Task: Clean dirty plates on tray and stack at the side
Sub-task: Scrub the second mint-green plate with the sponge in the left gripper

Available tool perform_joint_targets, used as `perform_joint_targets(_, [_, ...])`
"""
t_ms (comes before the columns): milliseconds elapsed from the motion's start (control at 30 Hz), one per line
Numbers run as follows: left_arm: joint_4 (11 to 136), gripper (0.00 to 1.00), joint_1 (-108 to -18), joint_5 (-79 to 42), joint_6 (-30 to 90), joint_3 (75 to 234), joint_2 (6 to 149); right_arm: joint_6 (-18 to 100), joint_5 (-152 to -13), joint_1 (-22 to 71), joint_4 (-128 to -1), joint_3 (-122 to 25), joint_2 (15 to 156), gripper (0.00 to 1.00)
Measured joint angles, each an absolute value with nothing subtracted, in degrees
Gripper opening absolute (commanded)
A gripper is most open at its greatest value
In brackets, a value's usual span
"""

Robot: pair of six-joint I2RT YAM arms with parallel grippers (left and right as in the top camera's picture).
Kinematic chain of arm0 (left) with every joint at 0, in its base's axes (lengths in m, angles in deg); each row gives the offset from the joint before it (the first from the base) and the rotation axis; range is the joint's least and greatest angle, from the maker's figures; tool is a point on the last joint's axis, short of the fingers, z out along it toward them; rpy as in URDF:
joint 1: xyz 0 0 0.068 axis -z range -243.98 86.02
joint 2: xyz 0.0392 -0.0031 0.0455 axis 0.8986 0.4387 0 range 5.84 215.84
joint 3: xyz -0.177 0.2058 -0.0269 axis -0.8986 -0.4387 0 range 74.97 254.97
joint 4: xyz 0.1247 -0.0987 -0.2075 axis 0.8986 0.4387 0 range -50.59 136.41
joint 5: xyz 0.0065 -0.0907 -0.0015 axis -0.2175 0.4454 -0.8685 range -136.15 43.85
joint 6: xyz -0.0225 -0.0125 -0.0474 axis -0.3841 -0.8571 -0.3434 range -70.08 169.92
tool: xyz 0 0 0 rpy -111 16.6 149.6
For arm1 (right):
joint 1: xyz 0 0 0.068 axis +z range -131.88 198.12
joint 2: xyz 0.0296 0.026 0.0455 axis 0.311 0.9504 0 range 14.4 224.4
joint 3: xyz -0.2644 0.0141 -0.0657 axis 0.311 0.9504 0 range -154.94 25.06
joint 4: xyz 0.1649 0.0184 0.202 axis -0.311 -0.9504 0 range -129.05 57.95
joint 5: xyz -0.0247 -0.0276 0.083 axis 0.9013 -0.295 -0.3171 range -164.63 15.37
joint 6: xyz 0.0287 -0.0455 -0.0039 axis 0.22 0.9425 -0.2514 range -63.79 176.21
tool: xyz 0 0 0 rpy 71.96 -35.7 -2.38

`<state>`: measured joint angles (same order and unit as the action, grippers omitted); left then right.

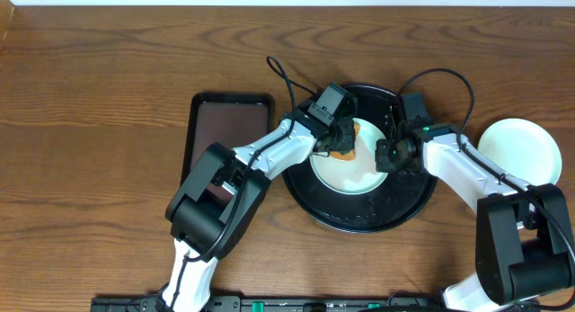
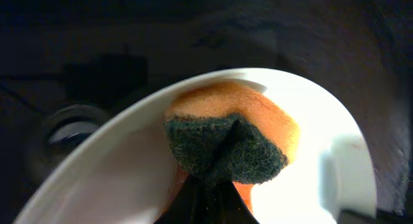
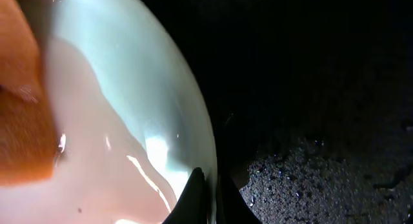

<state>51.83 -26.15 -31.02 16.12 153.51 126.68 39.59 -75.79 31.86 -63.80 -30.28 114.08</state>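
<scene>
The plate [image 1: 346, 175] sits mid-tray on the black tray [image 1: 359, 219]. The left jaws are clenched on an orange sponge [image 2: 226, 143], pressed to the plate's far side. The right jaws pinch the plate's right rim. A second plate [image 1: 519, 150] lies on the tabletop [image 1: 108, 69], well right of the tray.

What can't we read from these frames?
1. Overhead: any smear under the sponge, hidden by left gripper on the plate.
2. Left wrist: finger contact, buried behind sponge, dark.
3. Right wrist: plate cut off by frame edges; tray nearly black.
</scene>
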Motion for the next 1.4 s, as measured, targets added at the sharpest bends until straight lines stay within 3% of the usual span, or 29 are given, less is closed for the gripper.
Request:
perform_joint_targets(133, [46.65,0.07,-25.65,-26.98,14.98,153.79,128.28,41.69,-74.48,31.86,-62.16,-30.08,114.08,0.01])
perform_joint_targets(400, [47.20,0.08,-25.19,-30.73,18.48,154.23,128.45,43.48,-73.26,32.86,-61.66,-30.06,114.08,0.01])
perform_joint_targets(700, [63.61,0.07,-29.69,-41.40,25.78,155.63,125.22,43.61,-75.84,34.07,-61.42,-30.08,114.08,0.01])
perform_joint_targets(1400, [93.05,0.07,-31.05,-53.29,26.85,165.97,122.86,39.85,-78.18,35.29,-63.06,-30.10,114.08,0.01])
